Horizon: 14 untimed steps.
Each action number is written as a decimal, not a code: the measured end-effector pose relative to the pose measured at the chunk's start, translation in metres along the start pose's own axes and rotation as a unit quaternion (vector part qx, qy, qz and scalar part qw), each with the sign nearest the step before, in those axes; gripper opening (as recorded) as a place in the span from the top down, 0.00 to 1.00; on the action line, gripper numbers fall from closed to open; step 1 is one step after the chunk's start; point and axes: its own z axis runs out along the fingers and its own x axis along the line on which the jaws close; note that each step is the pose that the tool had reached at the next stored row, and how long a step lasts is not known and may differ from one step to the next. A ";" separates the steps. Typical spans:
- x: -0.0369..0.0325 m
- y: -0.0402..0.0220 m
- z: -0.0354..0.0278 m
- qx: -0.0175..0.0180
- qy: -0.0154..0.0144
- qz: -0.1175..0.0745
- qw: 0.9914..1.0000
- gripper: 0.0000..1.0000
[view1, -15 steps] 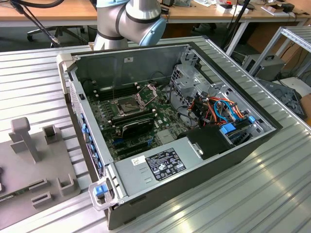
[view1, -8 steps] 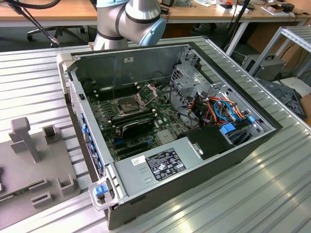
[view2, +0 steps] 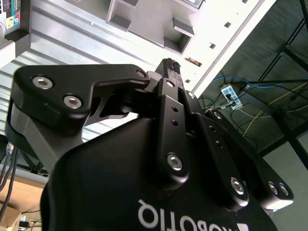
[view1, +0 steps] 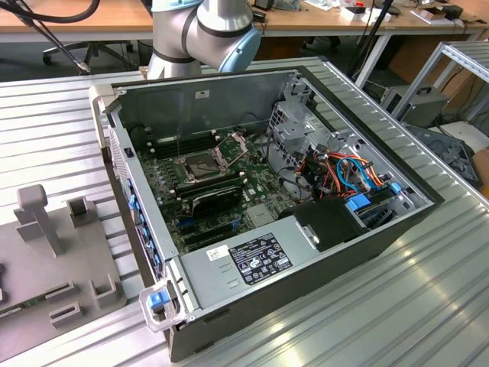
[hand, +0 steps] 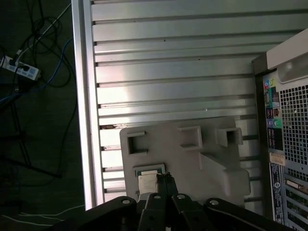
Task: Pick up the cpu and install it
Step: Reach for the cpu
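Note:
The cpu (hand: 147, 183) is a small silver-grey square lying in a green-edged recess of the grey fixture plate (hand: 192, 159) in the first wrist view. My gripper (hand: 166, 179) hangs over the plate with its black fingertips pressed together just beside the cpu, and nothing shows between them. In the second wrist view the gripper (view2: 171, 65) is also shut, its tips meeting over the plate. In the exterior view the motherboard socket (view1: 197, 164) lies uncovered inside the open computer case (view1: 359, 252), with its hinged metal frame (view1: 231, 144) raised.
The case stands on a ribbed aluminium table (view1: 428, 306); its rear panel (hand: 288, 120) is close beside the plate. The fixture plate (view1: 46, 260) carries raised grey blocks. The table edge (hand: 86, 96) drops to a floor with cables and a power strip (hand: 19, 70).

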 end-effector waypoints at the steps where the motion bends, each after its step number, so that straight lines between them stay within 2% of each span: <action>1: 0.0000 0.0000 0.0002 0.000 0.000 0.000 1.000 0.89; 14: 0.0005 -0.0002 0.0028 0.000 0.000 0.000 1.000 0.89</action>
